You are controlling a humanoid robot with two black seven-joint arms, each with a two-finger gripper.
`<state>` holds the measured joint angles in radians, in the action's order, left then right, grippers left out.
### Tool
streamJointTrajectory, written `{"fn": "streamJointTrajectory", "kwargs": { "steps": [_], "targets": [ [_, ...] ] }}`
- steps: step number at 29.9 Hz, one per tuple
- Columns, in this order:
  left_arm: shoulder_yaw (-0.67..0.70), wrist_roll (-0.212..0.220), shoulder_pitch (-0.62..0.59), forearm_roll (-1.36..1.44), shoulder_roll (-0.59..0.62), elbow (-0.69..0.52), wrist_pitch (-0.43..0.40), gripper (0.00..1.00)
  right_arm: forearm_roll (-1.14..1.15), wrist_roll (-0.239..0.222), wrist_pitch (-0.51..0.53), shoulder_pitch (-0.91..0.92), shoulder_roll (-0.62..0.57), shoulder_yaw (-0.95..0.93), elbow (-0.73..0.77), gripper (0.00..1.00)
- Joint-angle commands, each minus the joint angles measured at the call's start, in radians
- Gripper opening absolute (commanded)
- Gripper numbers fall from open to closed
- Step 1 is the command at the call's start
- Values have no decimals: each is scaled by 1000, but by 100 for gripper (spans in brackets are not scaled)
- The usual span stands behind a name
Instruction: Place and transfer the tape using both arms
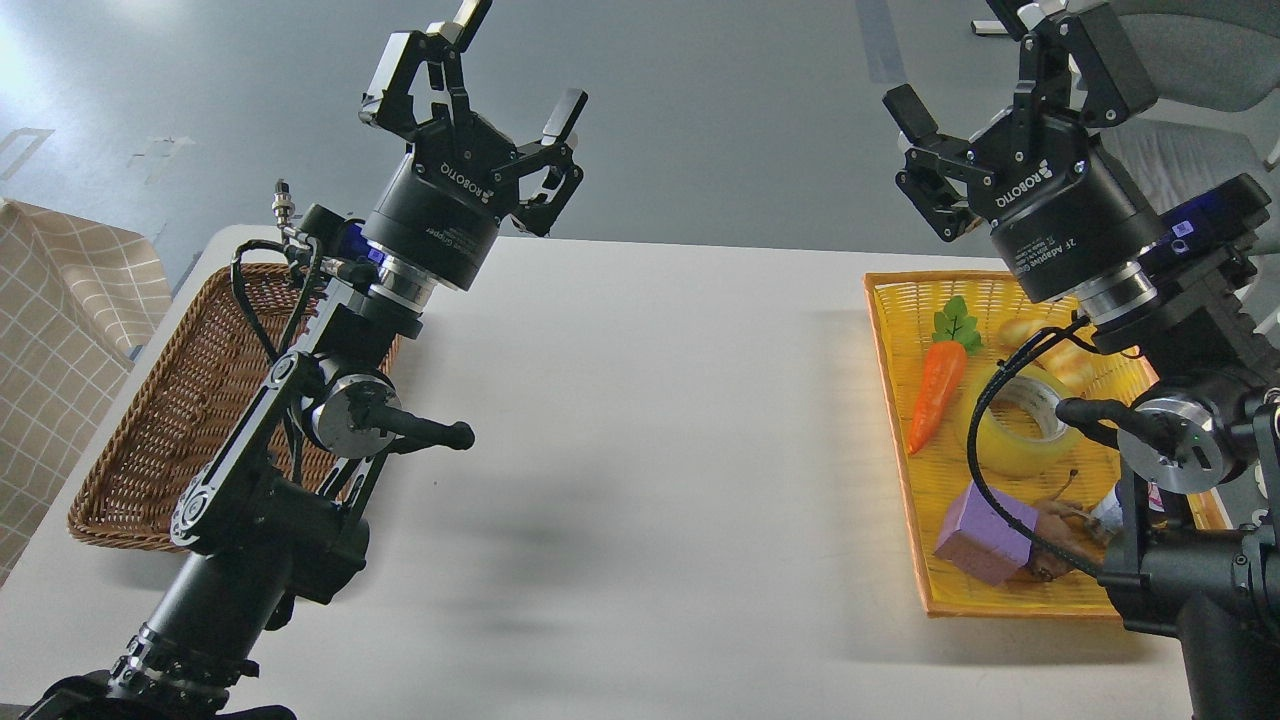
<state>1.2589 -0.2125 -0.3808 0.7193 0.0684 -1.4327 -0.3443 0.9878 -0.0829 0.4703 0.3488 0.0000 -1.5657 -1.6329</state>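
The tape (1020, 420), a wide translucent yellow roll with a pale core, lies flat in the yellow tray (890, 400) on the right side of the table. A black cable crosses in front of it. My right gripper (985, 80) is open and empty, raised high above the tray's far end. My left gripper (480, 75) is open and empty, raised above the table's far left, near the brown wicker basket (170, 410). Both grippers point up and away from the table.
In the yellow tray lie a toy carrot (935, 385), a twisted bread toy (1050, 350), a purple block (985, 535) and a small brown item beside it. A checked cloth (50, 330) hangs at the far left. The white table (650, 450) lies between basket and tray.
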Motion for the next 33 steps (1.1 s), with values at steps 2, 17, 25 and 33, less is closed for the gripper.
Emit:
{"fn": "streamJointTrajectory", "kwargs": {
  "steps": [2, 17, 25, 33],
  "targets": [
    [2, 1, 0, 0, 8, -2, -7, 98, 0, 0, 4, 9, 0, 3, 4, 100],
    [2, -1, -1, 3, 13, -3, -44, 98, 0, 0, 4, -1, 0, 4, -1, 100],
    [4, -2, -1, 3, 13, -2, -44, 98, 0, 0, 4, -1, 0, 6, -1, 100],
    [5, -2, 0, 3, 13, -2, -44, 98, 0, 0, 4, -1, 0, 6, -2, 100]
  ]
}}
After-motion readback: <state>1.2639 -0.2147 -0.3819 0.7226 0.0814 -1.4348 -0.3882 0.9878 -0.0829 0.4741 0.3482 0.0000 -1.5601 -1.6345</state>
